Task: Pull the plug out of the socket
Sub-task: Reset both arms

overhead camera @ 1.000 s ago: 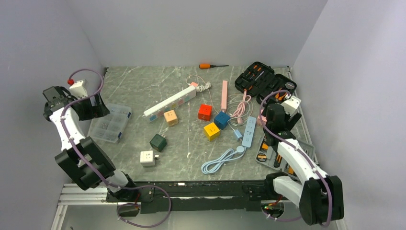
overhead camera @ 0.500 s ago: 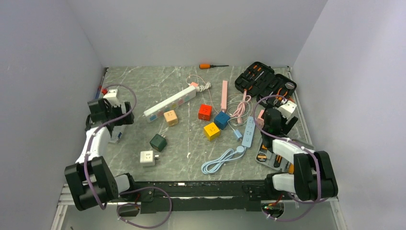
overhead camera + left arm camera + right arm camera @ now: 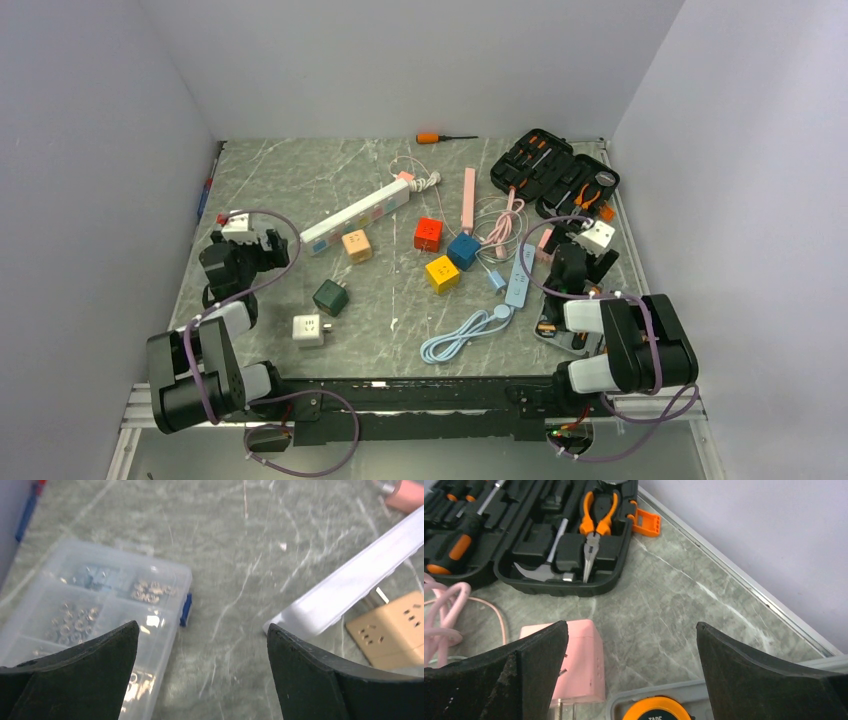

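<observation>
Left gripper (image 3: 202, 627): jaws spread wide, nothing gripped. Clear box (image 3: 95, 600) seen under left jaw. White strip (image 3: 360, 575) laid just past right jaw. Tan cube (image 3: 395, 625) set beside it, close to that jaw. Pink plug (image 3: 405, 178) found at strip's far end, well ahead of jaws; whether pushed in cannot be told.

Right gripper (image 3: 631, 625): jaws spread wide too, nothing gripped. Pink cube (image 3: 584, 665) seen by left jaw, tape (image 3: 654, 711) low between jaws, tool case (image 3: 539, 555) ahead.
</observation>
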{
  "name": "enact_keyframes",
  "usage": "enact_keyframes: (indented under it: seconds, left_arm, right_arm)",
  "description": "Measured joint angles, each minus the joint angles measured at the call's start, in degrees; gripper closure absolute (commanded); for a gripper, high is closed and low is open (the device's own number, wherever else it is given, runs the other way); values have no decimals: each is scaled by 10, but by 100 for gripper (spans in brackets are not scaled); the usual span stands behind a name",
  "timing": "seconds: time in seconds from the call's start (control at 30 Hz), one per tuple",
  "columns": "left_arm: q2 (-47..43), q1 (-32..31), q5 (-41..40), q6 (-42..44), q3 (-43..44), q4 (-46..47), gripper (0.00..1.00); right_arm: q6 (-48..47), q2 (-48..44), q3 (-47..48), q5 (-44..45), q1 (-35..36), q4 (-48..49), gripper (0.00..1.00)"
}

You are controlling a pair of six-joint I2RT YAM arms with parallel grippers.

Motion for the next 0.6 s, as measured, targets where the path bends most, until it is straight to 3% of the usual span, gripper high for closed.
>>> enact_keyframes:
  seconds: [0.3, 0.6]
  left_arm:
    - [26, -39, -2, -17, -100, 238, 1]
    - [64, -67, -27, 7, -122, 342, 1]
  right_arm:
    - [-52, 8, -47, -85, 0, 119, 0]
    - [-91, 63, -61, -135, 8, 187, 0]
